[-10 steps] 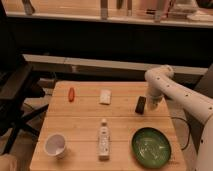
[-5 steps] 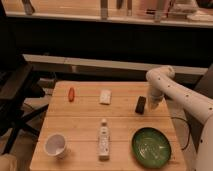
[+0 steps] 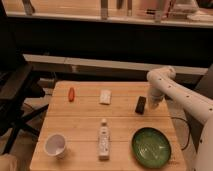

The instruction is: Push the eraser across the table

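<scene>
The white arm comes in from the right edge, rises along the right side of the table to a bent elbow above the far right corner, then turns straight down. At its tip the gripper hangs low over the right edge of the table, its fingers pressed together with nothing between them. It sits just beside the right side of the eraser; the two do not touch. The eraser, a small black oblong, lies flat on the right part of the table, on the far side of the green bowl.

Further left are a whitish block near the far middle and a small red-orange thing toward the far left. A white bottle lies on the near middle, and a white cup stands at the near left corner.

Set against the two earlier moments, the arm and gripper have shifted slightly to the right; the eraser keeps the same place, and the other things lie as they did
</scene>
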`<control>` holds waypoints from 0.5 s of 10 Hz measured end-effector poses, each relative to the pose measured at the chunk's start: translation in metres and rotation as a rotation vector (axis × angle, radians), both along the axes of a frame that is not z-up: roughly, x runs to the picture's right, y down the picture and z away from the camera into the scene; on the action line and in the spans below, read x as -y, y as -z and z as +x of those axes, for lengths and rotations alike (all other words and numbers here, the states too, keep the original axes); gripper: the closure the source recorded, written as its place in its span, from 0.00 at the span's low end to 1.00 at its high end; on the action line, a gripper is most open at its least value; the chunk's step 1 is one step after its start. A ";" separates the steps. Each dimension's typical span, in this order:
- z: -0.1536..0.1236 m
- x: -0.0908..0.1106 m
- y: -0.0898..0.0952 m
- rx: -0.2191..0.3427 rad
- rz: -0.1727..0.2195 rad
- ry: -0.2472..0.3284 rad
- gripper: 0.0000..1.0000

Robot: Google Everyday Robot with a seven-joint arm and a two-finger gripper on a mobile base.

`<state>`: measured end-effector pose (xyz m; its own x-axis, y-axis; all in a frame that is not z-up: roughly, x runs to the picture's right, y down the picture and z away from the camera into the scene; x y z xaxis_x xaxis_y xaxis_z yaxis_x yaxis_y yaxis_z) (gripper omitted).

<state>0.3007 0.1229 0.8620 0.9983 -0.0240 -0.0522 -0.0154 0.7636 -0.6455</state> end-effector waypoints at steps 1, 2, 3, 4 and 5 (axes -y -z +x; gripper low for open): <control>0.002 -0.001 0.000 -0.002 0.002 -0.003 1.00; 0.004 -0.003 0.000 -0.002 0.002 -0.006 1.00; 0.005 -0.003 0.000 -0.003 0.004 -0.008 1.00; 0.004 -0.003 -0.002 -0.002 0.006 -0.009 1.00; 0.003 -0.003 -0.003 -0.002 0.008 -0.010 1.00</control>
<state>0.3034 0.1259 0.8649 0.9984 -0.0134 -0.0541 -0.0243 0.7683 -0.6396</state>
